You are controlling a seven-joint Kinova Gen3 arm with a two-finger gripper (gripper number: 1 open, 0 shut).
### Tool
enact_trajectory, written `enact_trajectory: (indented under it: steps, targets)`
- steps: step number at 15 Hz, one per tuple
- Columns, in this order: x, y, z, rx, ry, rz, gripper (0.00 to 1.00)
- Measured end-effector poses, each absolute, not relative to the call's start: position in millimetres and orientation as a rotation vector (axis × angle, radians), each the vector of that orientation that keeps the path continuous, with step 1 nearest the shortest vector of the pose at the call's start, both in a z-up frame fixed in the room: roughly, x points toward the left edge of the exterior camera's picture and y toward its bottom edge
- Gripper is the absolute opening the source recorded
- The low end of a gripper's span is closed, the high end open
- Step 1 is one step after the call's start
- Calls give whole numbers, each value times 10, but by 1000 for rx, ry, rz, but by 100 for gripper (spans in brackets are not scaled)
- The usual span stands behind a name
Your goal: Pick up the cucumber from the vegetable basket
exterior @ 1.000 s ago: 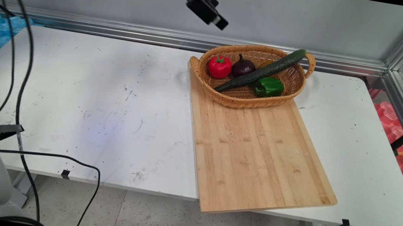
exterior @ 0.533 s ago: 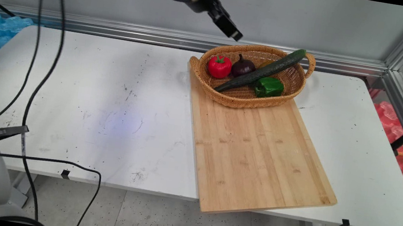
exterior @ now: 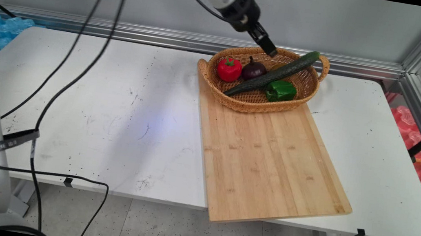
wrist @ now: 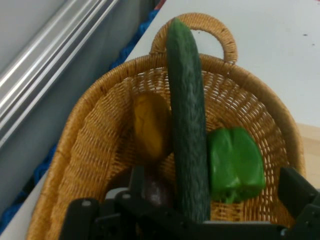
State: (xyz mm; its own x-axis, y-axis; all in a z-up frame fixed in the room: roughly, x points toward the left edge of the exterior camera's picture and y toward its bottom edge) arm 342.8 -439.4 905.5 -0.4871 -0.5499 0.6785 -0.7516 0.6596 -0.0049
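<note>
The white desk [exterior: 95,89] carries a wooden cutting board [exterior: 270,159] on its right half. The board's near corner juts past the desk's near edge, and most of its surface is bare. On the board's far end sits an oval wicker basket [exterior: 245,103] with a handle at each end.

All the vegetables lie inside the basket and none is on the board or the desk. A long cucumber [exterior: 272,75] lies slantwise across it, with its far tip resting on the rim by the right handle. A green pepper [exterior: 281,91] sits on its near right side. A red tomato [exterior: 229,69] and a dark purple onion [exterior: 254,70] sit side by side to the left.

The hand [exterior: 267,48] hangs over the basket's far rim, just above the onion and near the cucumber's middle, and touches nothing. Its two fingers are spread wide and hold nothing.

The main view shows the layout: board, basket and the hand's height over the rim. It shows little of what lies behind the cucumber.

The hand view looks along the cucumber and shows a yellow vegetable [wrist: 150,127] tucked against its far side, which is barely seen from the main view. It also makes the spread of the fingers plain. The tomato is out of its frame.
</note>
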Motion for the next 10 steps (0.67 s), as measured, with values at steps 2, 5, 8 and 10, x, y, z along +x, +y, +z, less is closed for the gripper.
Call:
enact_trajectory:
  steps: [2, 5, 8, 10]
  targets:
    - [3265, -4541, 8921, 1031, -2223, 393, 100]
    - [3037, -4762, 8714, 1074, -2228, 387, 100]
    - [2880, -4933, 8540, 1108, -2233, 378, 100]
    - [2773, -5055, 8402, 1132, -2238, 369, 100]
